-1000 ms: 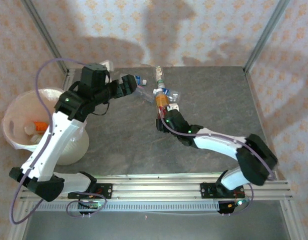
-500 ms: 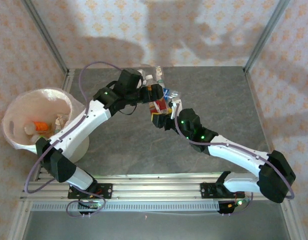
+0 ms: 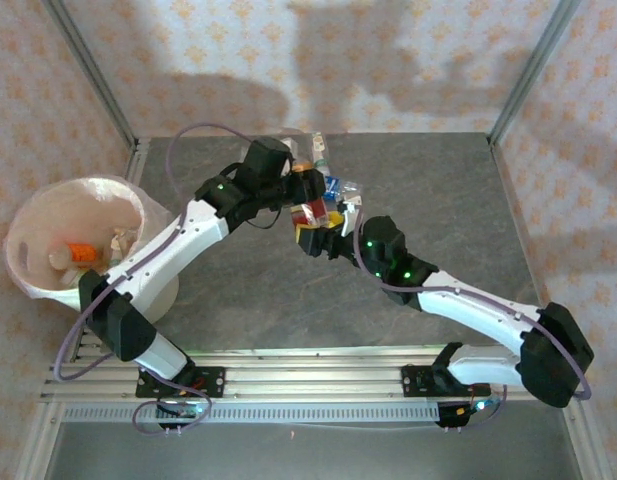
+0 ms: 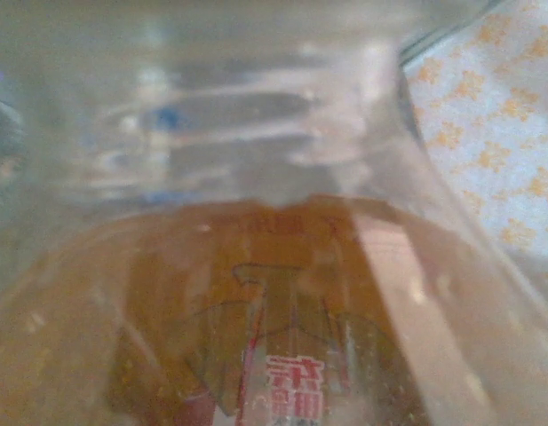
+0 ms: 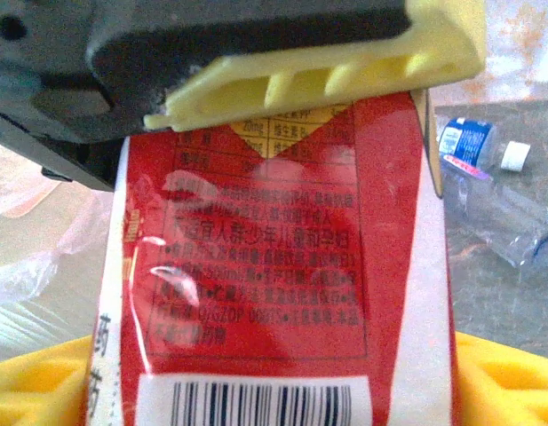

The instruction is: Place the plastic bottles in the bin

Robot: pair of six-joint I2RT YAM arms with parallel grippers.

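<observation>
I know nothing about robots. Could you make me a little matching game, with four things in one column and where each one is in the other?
Things:
1. bin
2. red-labelled bottle
3. clear blue-labelled bottle
4. orange bottle

Places:
A. lying on the table
B. inside the bin
C. held up off the table
D. standing at the far left

Pairs: 1-D, 2-C, 3-A, 4-B

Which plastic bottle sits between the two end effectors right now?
The red-labelled plastic bottle, flanked by the right end effector with the left end effector against it; the clear plastic bottles lie on the grey table beyond.
</observation>
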